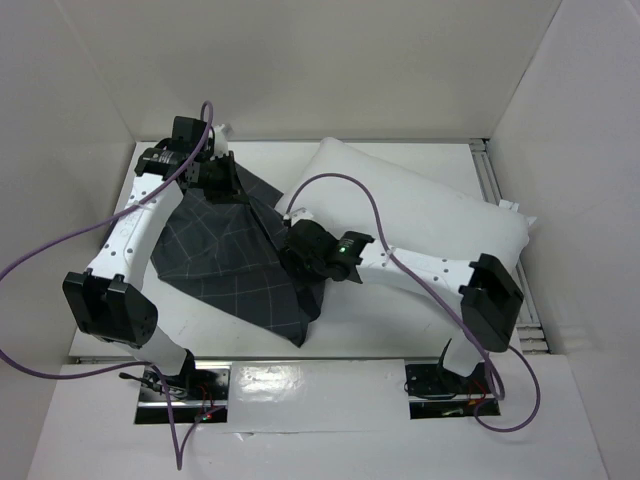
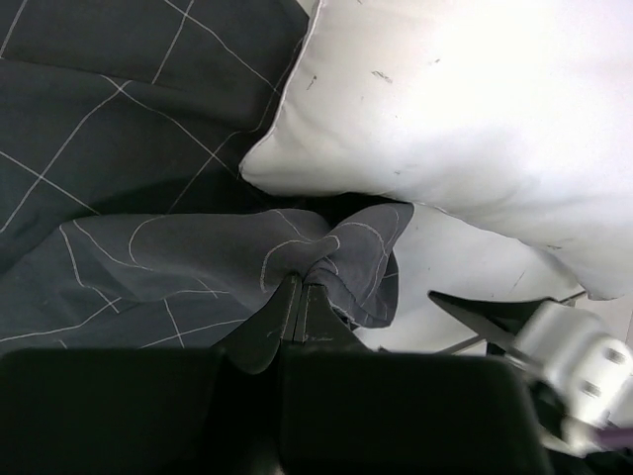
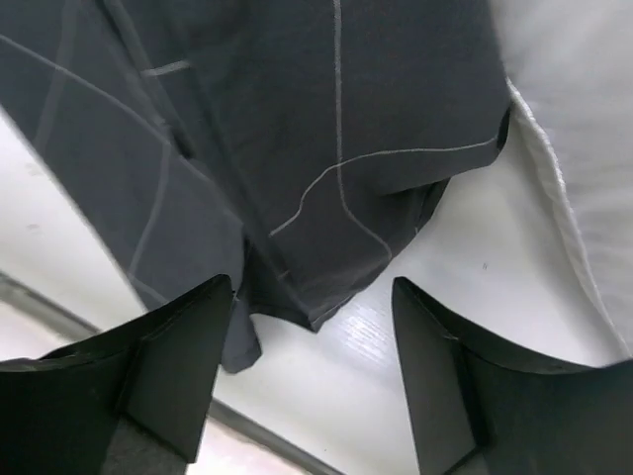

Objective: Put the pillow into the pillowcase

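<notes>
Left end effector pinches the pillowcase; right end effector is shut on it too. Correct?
No. The left end effector does pinch the pillowcase, but the right end effector is open, gripping nothing, as the right wrist view shows.

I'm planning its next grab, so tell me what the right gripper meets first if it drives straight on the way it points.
Probably the pillowcase: its loose edge hangs just ahead of the open right gripper. The pillow lies off to one side, out of that line. Depth is uncertain.
</notes>
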Robot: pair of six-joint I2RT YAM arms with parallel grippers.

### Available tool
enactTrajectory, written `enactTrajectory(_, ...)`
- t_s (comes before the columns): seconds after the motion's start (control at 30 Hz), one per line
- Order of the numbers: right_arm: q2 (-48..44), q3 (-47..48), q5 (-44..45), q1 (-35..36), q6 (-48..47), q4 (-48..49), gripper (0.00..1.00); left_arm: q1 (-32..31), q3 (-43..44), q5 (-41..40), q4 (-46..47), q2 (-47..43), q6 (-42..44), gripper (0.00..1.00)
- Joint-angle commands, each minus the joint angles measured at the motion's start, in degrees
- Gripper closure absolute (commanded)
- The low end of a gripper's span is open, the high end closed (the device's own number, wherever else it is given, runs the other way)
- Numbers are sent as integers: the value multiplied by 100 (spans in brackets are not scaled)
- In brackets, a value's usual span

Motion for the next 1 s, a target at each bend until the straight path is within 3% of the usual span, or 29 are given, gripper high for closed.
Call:
enactTrajectory(0.0,353,383,146,23,-169,135,28,38,12,-14,88,-260,61,100)
enactTrajectory(0.07,784,516,226,23,-169,327,35,38,12,-67,35,-261,61,100)
enactTrajectory(0.13,1117,656,226,23,-274,416,62,160,12,-137,35,-322,61,100)
enactTrajectory(0.2,1329,1252,585,23,-389,303,100,326,12,-268,-35,-453,61,100)
enactTrajectory(0.27,1489,2016,674,-108,-748,302,100,520,12,-462,-88,-577,-149,100)
enactTrajectory(0.4,1830,3291,542,-433,-1575,1196,100,969,125,-1059,-88,-1042,-431,100)
enactTrajectory(0.47,2147,3975,542,-809,-1646,1679,100,1048,292,-1446,-27,-1262,-554,100)
enactTrajectory(0.57,2411,4155,358,-1241,-1428,2278,100,1128,626,-1447,26,-1316,-554,100)
enactTrajectory(0.67,2866,4356,261,-1681,-1199,2579,100,1128,855,-1176,26,-1237,-484,100)
enactTrajectory(0.8,3595,5111,280,-2120,-1198,2026,100,1128,716,-253,26,-1044,-318,100)
enactTrajectory(0.87,3791,5314,-62,-2261,-1127,1700,89,1049,557,80,88,-930,-186,100)
enactTrajectory(0.97,3941,5456,-651,-2315,-1127,1638,75,978,364,-57,-131,-850,16,100)
